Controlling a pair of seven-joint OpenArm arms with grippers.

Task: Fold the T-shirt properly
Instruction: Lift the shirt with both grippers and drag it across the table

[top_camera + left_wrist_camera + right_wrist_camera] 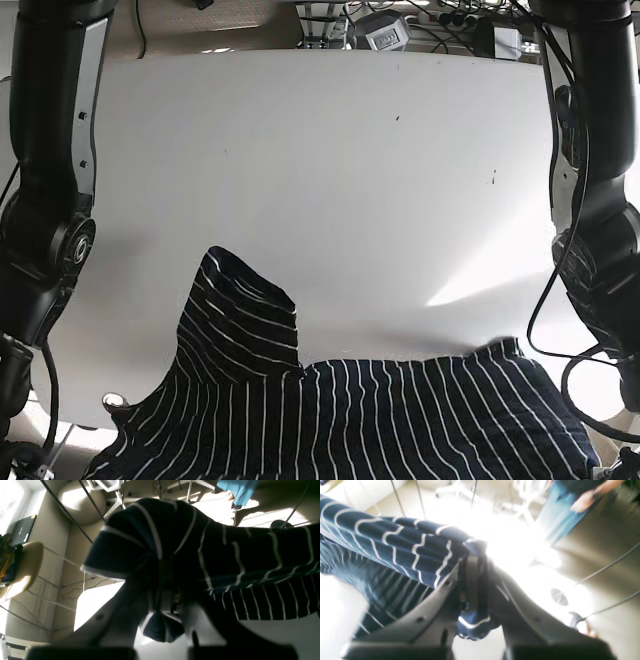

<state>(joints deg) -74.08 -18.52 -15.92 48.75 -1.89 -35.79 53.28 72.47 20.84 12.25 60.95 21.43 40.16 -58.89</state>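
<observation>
T-shirt [340, 420], soft navy knit with thin white stripes, hangs from both raised grippers over the near edge of the smooth white desk [330, 170], one sleeve spread up onto the surface, the rest held up between the two grippers. The left gripper [161, 605] has its fingers clamped on a bunched fold, cloth draping over them in rumpled ridges. The right gripper [473, 590] likewise pinches a gathered wad of striped fabric, stretched taut leftward.

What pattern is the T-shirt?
Dark navy with thin white stripes on the T-shirt; clearest in the base view.
</observation>
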